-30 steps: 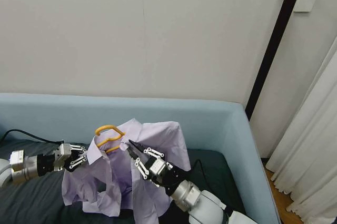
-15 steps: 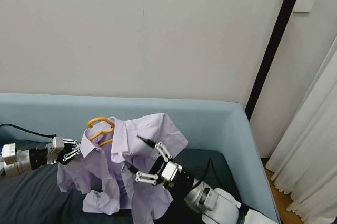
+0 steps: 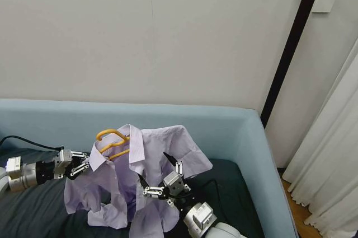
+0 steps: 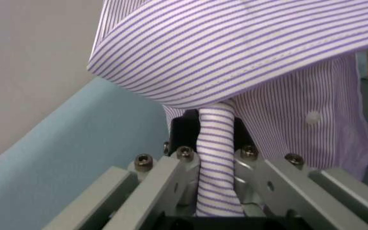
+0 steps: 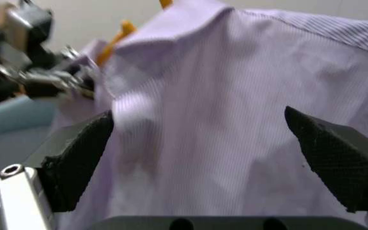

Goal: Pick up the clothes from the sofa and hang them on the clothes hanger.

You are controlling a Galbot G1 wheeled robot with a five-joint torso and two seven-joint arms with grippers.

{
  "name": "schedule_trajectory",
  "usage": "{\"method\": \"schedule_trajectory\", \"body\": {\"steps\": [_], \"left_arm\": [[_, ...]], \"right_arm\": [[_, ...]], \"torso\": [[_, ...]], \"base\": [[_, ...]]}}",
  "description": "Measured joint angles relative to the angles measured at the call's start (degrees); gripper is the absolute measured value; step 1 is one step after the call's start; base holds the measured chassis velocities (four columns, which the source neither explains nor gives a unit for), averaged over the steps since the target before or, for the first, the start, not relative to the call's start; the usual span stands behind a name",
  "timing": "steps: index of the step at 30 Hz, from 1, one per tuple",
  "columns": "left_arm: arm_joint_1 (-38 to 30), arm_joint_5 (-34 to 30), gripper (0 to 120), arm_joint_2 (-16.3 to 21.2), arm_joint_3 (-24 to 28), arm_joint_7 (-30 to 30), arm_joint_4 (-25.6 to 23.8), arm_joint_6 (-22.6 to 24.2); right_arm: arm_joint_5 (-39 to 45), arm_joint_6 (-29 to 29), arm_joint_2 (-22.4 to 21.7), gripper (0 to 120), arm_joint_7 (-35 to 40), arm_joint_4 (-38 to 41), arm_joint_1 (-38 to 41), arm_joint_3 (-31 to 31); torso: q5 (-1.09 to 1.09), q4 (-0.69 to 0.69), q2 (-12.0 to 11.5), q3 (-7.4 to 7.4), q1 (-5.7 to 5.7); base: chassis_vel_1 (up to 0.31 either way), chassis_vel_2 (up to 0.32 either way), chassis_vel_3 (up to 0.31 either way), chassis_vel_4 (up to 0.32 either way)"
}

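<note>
The left pincer [image 3: 76, 165] is clamping shut on a rolled fold of the striped shirt [image 3: 154, 157], probably so that the garment is hanging clear above the sofa [image 3: 235, 131] while it is settling on the yellow hanger [image 3: 112, 140]. Its arm is reaching in level from the side. The hanger is sitting just beyond this pincer, inside the collar (hook protruding above). The right pincer [image 3: 152, 166] is hovering wide open, gripping nothing, with its tips pointing up at the shirt front directly ahead. Its arm is rising from below.
</note>
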Motion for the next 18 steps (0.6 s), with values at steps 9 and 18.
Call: {"method": "schedule_trajectory", "body": {"steps": [9,18], "left_arm": [[-1.04,0.23,1,0.43,0.06,-0.16,1.06,-0.08],[-1.70,2.28,1,2.14,-0.20,1.69,0.54,-1.36]], "right_arm": [[2.12,21.47,-2.27,100,-27.77,-3.09,0.03,4.46],[-7.44,10.07,-4.41,100,-17.74,-4.78,5.07,14.10]], "torso": [[0.00,-0.01,0.00,0.00,0.00],[0.01,0.00,0.00,0.00,0.01]], "base": [[0.000,0.000,0.000,0.000],[0.000,0.000,0.000,0.000]]}}
